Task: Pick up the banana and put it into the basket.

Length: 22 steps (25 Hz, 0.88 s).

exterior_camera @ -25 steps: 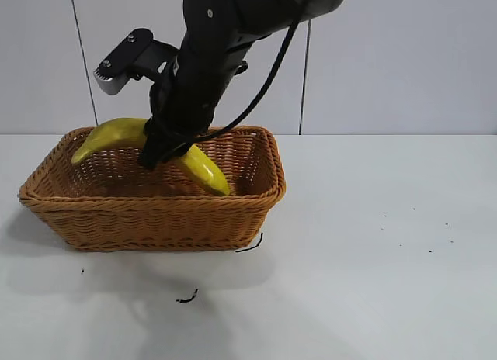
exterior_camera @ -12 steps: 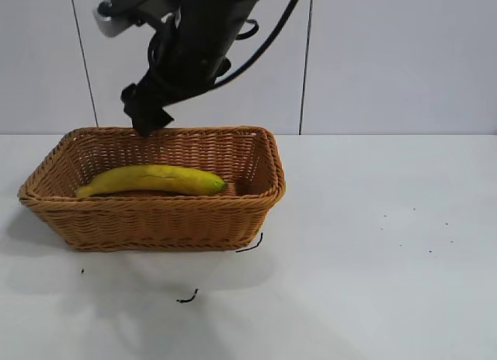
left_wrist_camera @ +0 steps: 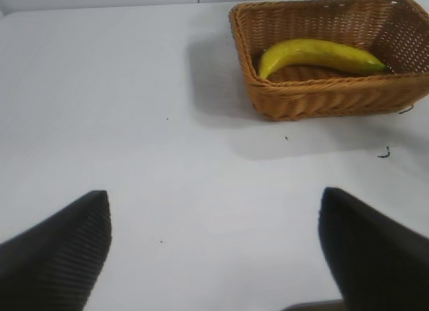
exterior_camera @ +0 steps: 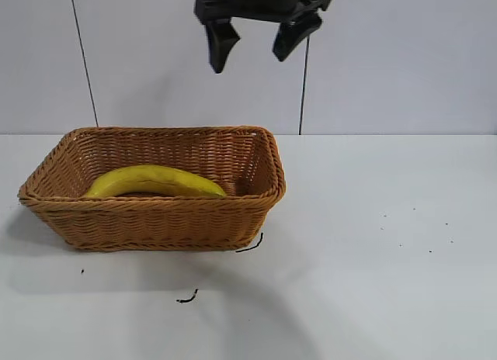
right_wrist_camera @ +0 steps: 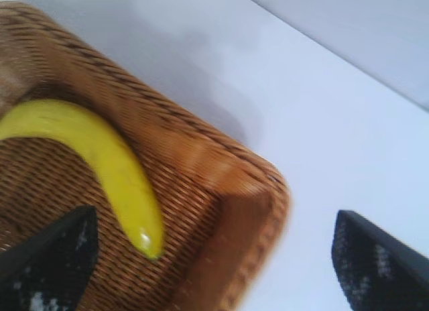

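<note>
**Banana lies in the basket, right claw spread wide above it**

The right claw (exterior_camera: 255, 43) hangs at the top centre of the exterior view, well above the rectangular brown woven wicker basket (exterior_camera: 155, 220), its two black fingers (exterior_camera: 220, 43) pointing downward and standing far apart with nothing between them. Only the claw and a bit of its black mount show at the frame's top edge.

The long curved bright-yellow banana (exterior_camera: 152, 181) rests inside the basket, lying lengthwise along the floor, its ends toward the basket's short sides. In the right wrist view the banana (right_wrist_camera: 100, 157) curves across the woven floor, one tip near a basket corner (right_wrist_camera: 248, 210).

The left claw (left_wrist_camera: 214, 251) sits low over the white tabletop (exterior_camera: 373, 244), well apart from the basket, its dark fingers (left_wrist_camera: 60, 257) spread wide at the lower corners of the left wrist view and empty.

The basket occupies the left half of the exterior view. A few small dark specks and a short dark thread (exterior_camera: 186, 299) lie on the tabletop in front of it. Behind runs a pale grey panelled wall (exterior_camera: 404, 57) with thin vertical seams.
</note>
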Motion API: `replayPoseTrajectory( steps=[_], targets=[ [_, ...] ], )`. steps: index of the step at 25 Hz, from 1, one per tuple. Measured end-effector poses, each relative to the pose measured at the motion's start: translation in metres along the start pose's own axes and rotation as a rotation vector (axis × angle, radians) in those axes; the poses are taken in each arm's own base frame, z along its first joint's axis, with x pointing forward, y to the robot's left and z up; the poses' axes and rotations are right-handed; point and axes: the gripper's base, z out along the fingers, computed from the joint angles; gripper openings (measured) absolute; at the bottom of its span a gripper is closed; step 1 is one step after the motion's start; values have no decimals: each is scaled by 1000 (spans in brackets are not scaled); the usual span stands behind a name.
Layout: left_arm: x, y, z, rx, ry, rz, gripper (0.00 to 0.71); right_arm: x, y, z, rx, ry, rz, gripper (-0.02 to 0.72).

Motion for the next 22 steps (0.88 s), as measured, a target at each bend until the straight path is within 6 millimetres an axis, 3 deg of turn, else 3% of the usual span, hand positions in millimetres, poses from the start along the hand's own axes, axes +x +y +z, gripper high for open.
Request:
replayPoseTrajectory(
  steps=[5, 9, 15, 19, 22],
  targets=[
    [0, 0, 0, 0, 0, 0, 635, 3, -60, -1, 58, 45, 117, 635],
    [0, 0, 0, 0, 0, 0, 635, 7, -84, -2, 78, 73, 152, 635],
    [0, 0, 0, 0, 0, 0, 635, 26, -79, 6, 28, 152, 171, 635],
    [0, 0, 0, 0, 0, 0, 635, 62, -73, -5, 3, 253, 183, 635],
    [0, 0, 0, 0, 0, 0, 635, 98, -69, -25, 3, 317, 185, 635]
  ],
)
